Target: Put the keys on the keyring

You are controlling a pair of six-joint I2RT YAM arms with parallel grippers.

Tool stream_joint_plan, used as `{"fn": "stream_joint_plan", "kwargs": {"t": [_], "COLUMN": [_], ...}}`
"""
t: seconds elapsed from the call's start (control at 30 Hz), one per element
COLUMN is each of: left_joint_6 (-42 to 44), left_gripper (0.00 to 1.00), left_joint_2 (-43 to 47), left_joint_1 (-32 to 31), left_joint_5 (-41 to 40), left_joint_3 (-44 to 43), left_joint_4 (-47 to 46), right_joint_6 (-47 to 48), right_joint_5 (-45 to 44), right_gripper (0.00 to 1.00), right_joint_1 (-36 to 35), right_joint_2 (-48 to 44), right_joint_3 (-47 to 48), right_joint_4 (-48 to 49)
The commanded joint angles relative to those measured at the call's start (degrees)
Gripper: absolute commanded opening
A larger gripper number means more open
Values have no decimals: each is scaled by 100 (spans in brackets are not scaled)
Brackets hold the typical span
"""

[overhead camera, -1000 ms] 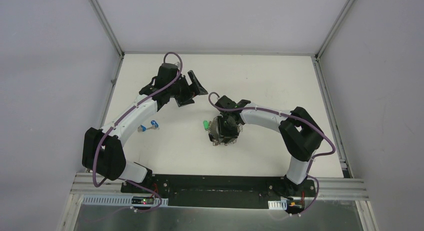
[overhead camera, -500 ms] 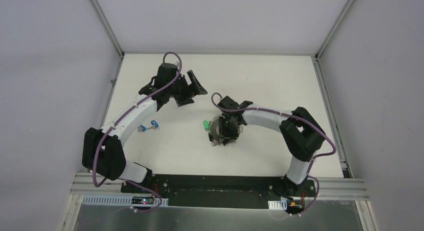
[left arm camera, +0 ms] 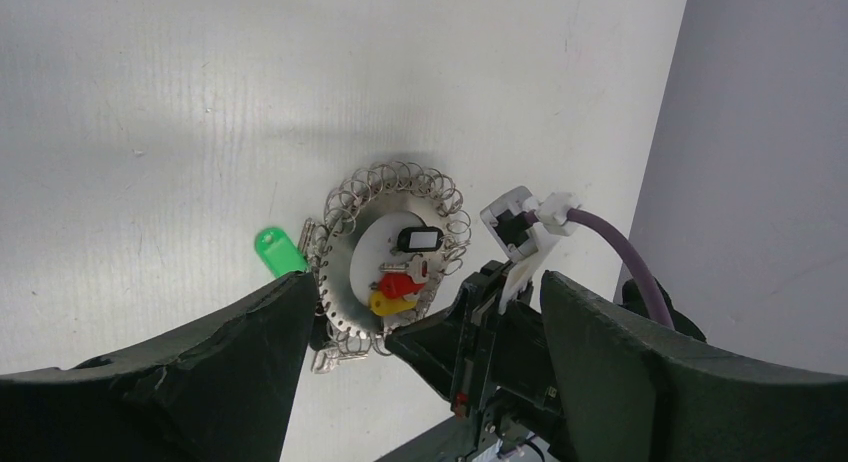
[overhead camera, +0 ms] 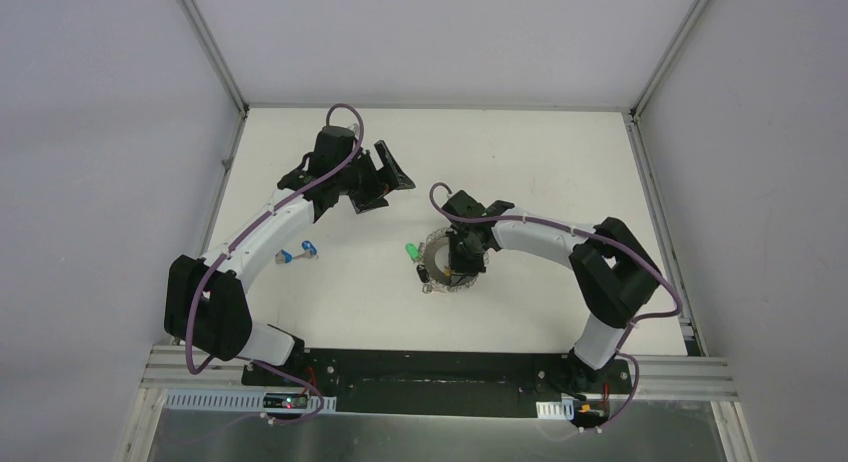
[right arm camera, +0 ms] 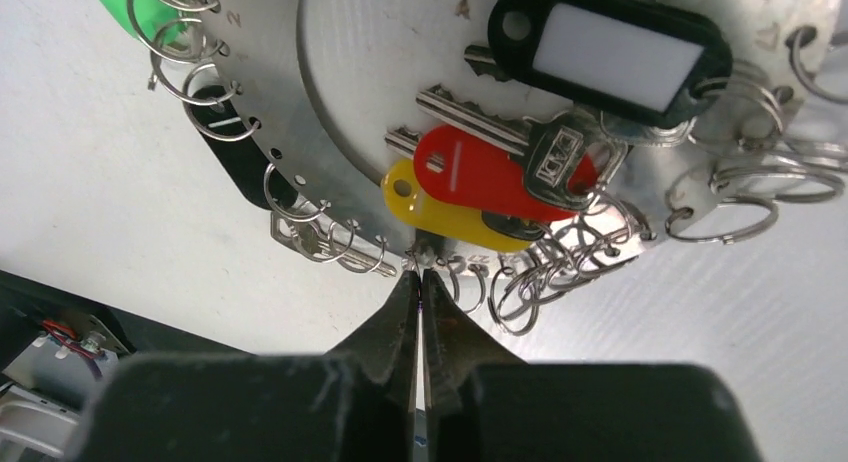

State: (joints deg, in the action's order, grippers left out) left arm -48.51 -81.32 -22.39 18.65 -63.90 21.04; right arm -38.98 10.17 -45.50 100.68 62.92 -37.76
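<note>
Keyring [overhead camera: 433,250] first: it lies flat near the middle of the table [overhead camera: 560,152], and my right gripper [right arm camera: 420,272] sits at its rim. In the right wrist view the plate fans out from the pincer's end toward 12 o'clock, so the ring is straight ahead of it. The jaws are pressed together with barely a slit between them, right at the rim among the small wire loops [right arm camera: 300,197]. I cannot tell whether a loop is actually nipped between them.

Inside the ring sit a black tag [right arm camera: 610,52] with a white label, a red key [right arm camera: 490,172] and a yellow key [right arm camera: 450,217]. In that view their long axes run roughly 9 to 3. A green key [left arm camera: 280,252] touches the ring's outer edge at about 9 o'clock in the top view.

My left gripper [overhead camera: 390,182] hangs spread wide and empty. It is at about 11 o'clock from the ring and well apart from it. Two blue keys [overhead camera: 300,252] lie loose at 9 o'clock from the ring, also well apart from it, just beside the left forearm [overhead camera: 270,227]. I judge the left arm the nearer one for fetching them, while the right steadies the ring. The blue keys are too small for me to read which way their blades point.
</note>
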Motion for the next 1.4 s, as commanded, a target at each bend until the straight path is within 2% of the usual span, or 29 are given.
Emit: {"fn": "stream_joint_plan", "kwargs": {"t": [0.0, 0.33, 0.7, 1.03, 1.2, 1.37], "left_joint_6": [-16, -19, 141, 352, 702, 1186], "left_gripper": [84, 85, 86, 87, 87, 87], "left_joint_2": [77, 56, 170, 353, 367, 383], "left_joint_1": [77, 79, 77, 77, 97, 241], "left_joint_5": [138, 185, 258, 459, 614, 1122], "left_joint_3": [-176, -196, -229, -205, -401, -671], "left_joint_4": [-110, -102, -181, -423, -320, 91], "right_joint_6": [347, 1459, 2320, 2950, 3175, 3029], "right_joint_5": [-463, -1420, -1818, -1531, -738, -346], "right_gripper": [0, 0, 0, 0, 0, 0], "right_joint_1": [23, 22, 28, 32, 32, 32], "right_joint_2": [-456, -939, -1998, -2778, -3218, -3511], "right_joint_3": [103, 494, 710, 824, 724, 481], "right_joint_4": [-367, -1080, -1033, -693, -215, 437]}}
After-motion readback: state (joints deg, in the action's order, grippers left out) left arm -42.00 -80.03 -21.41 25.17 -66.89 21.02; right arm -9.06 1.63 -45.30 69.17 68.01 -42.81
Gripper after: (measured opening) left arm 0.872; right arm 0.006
